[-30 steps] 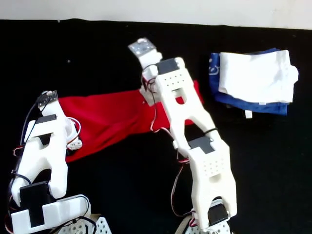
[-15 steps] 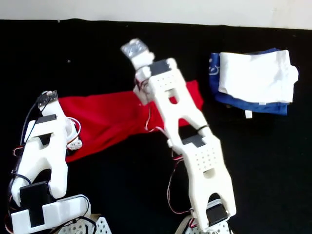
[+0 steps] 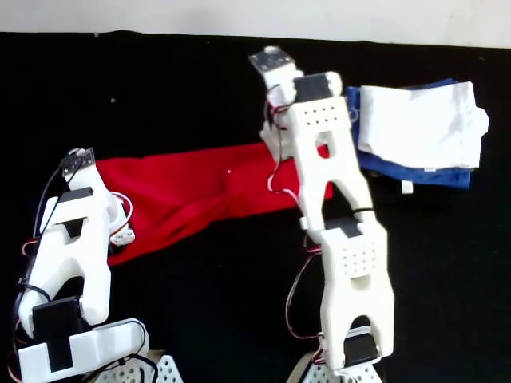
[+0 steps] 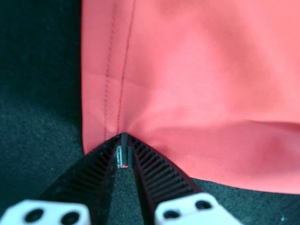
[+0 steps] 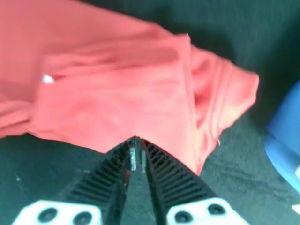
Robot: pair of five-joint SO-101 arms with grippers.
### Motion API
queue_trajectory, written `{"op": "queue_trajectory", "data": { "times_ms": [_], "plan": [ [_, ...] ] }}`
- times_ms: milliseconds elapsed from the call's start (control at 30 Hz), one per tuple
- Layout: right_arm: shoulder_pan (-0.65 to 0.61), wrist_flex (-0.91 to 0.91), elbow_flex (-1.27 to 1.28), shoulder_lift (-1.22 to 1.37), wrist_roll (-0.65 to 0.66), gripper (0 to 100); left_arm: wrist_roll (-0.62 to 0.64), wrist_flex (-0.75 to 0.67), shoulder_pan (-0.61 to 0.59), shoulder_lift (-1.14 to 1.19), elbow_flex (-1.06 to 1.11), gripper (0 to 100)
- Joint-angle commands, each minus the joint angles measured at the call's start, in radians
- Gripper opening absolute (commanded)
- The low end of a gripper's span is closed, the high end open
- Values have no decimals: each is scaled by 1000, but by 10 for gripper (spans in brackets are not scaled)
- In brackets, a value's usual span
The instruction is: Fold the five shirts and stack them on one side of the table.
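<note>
A red shirt (image 3: 184, 191) lies stretched across the black table (image 3: 160, 88) between the two arms. My left gripper (image 4: 123, 152) is shut on the red shirt (image 4: 197, 84) at a hemmed corner, at the cloth's left end in the high view. My right gripper (image 5: 136, 154) is shut on nothing, above the red shirt (image 5: 117, 89), and the right arm (image 3: 319, 152) stands over the cloth's right end. A folded white shirt (image 3: 419, 124) rests on a folded blue shirt (image 3: 415, 171) at the table's right side.
The stack sits just right of the right arm. The blue shirt (image 5: 286, 136) shows at the right wrist view's edge. A pale wall (image 3: 255, 16) borders the table's far edge. Bare black table lies at the back left and the front middle.
The right arm swung right, towards the stack, with nothing held. The red cloth lies as it did before. The left arm has kept still.
</note>
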Motion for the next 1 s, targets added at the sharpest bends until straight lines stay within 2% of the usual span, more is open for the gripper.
{"op": "queue_trajectory", "data": {
  "times_ms": [0,367,600,800,967],
  "plan": [
    [47,7,76,-7,3,6,2,-6,7,-1,12,10],
    [170,-208,473,-18,94,6,2,-6,7,-1,12,10],
    [170,-125,479,-62,95,6,2,-6,7,-1,12,10],
    [168,-114,481,-297,89,6,6,8,7,-21,-21,10],
    [168,-64,484,-463,87,6,55,186,5,-137,-168,14]
  ]
}}
